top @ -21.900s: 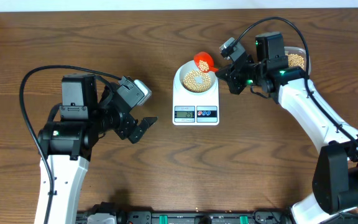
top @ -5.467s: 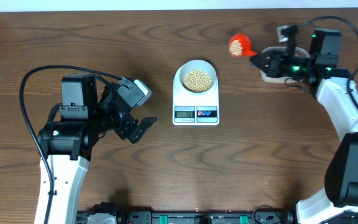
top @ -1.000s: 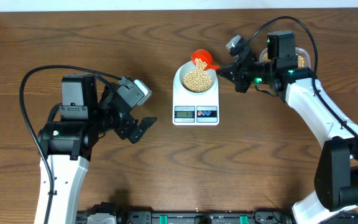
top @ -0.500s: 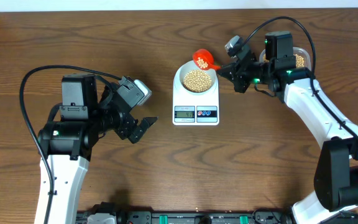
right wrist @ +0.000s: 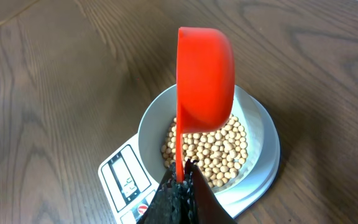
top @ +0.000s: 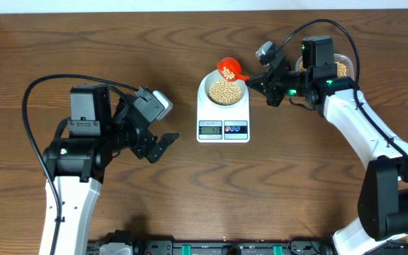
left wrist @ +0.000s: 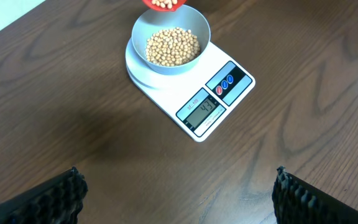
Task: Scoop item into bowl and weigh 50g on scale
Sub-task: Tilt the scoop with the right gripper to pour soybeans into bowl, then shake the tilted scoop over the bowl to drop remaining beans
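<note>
The pale bowl (top: 205, 86) stands on the white scale (top: 223, 129), with a heap of tan beans (top: 224, 91) in it. My right gripper (top: 259, 80) is shut on the thin handle of a red scoop (top: 229, 69), which hangs over the bowl's far rim with a few beans in its cup. From the right wrist, the scoop (right wrist: 205, 74) stands above the beans (right wrist: 219, 152), its handle pinched in my right gripper (right wrist: 182, 180). My left gripper (top: 163, 145) is open and empty, well left of the scale. Its view shows bowl (left wrist: 140, 31), scale (left wrist: 210, 106) and fingers (left wrist: 61, 196).
A clear tub (top: 340, 68) with more beans sits at the back right, behind my right arm. The scale's display and three buttons (top: 234, 129) face the table's front edge. The cable of my left arm loops over the table at the left.
The red scoop has shifted very slightly left and rolled back over the bowl's far rim, so beans now show in its cup. My left arm has not moved.
</note>
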Robot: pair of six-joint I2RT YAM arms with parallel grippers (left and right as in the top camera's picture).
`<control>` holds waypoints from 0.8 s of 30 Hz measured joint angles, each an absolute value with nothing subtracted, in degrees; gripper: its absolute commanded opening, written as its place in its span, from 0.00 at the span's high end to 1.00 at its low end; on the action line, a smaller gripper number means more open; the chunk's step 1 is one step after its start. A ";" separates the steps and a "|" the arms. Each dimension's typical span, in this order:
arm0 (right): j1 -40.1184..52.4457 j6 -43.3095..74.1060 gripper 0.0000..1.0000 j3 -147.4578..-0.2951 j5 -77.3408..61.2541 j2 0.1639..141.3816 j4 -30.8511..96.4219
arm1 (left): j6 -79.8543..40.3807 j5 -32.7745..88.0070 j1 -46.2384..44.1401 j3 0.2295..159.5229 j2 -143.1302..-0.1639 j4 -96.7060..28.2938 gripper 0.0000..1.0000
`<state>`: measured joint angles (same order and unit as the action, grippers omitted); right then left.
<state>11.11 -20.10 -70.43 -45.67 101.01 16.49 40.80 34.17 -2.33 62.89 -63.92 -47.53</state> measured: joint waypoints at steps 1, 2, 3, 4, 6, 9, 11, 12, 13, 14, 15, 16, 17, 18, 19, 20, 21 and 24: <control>11.11 -20.12 0.99 -70.43 -45.67 101.01 16.49 | 40.80 34.17 -2.33 62.89 -63.92 -47.53 0.02; 11.11 -20.10 0.99 -70.43 -45.67 101.01 16.49 | 40.80 34.17 -2.33 62.89 -63.92 -47.53 0.02; 11.11 -20.12 0.99 -70.43 -45.67 101.01 16.49 | 40.80 34.17 -2.33 62.89 -63.92 -47.53 0.02; 11.11 -20.10 0.99 -70.43 -45.67 101.01 16.49 | 40.80 34.17 -2.33 62.89 -63.92 -47.53 0.02; 11.11 -20.12 0.99 -70.43 -45.67 101.01 16.49 | 40.80 34.17 -2.33 62.89 -63.92 -47.53 0.02; 11.11 -20.12 0.99 -70.43 -45.69 101.01 16.49 | 40.80 34.17 -2.33 62.89 -63.92 -47.53 0.02; 11.11 -20.10 0.99 -70.43 -45.69 101.01 16.49 | 40.80 34.17 -2.33 62.89 -63.92 -47.53 0.02; 11.11 -20.12 0.99 -70.43 -45.71 101.01 16.49 | 40.80 34.17 -2.33 62.89 -63.92 -47.53 0.02; 11.11 -20.12 0.99 -70.43 -45.74 101.01 16.49 | 40.80 34.17 -2.33 62.89 -63.92 -47.53 0.02; 11.11 -20.10 0.99 -70.43 -45.82 101.01 16.49 | 40.80 34.17 -2.33 62.89 -63.92 -47.53 0.02; 11.11 -20.12 0.99 -70.43 -46.09 101.01 16.49 | 40.80 34.17 -2.33 62.89 -63.92 -47.53 0.02; 11.11 -20.12 0.99 -70.43 -46.33 101.01 16.49 | 40.80 34.17 -2.33 62.89 -63.92 -47.53 0.02; 11.11 -20.12 0.99 -70.43 -46.59 101.01 16.49 | 40.80 34.17 -2.33 62.89 -63.92 -47.53 0.02; 11.11 -20.18 0.99 -70.43 -46.24 101.01 16.62 | 40.80 34.17 -2.33 62.89 -63.92 -47.53 0.02; 11.14 -20.36 0.99 -70.43 -45.45 101.01 16.88 | 40.80 34.17 -2.33 62.89 -63.92 -47.53 0.02; 11.20 -20.67 0.99 -70.43 -43.99 101.01 17.12 | 40.80 34.17 -2.33 62.89 -63.92 -47.53 0.02; 11.25 -21.06 0.99 -70.43 -42.61 101.01 17.30 | 40.80 34.17 -2.33 62.89 -63.92 -47.53 0.02; 11.35 -22.02 0.99 -70.43 -40.38 101.01 17.32 | 40.80 34.17 -2.33 62.89 -63.92 -47.53 0.02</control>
<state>11.35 -22.02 -70.43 -40.38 101.01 17.32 40.80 34.17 -2.33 62.89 -63.92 -47.53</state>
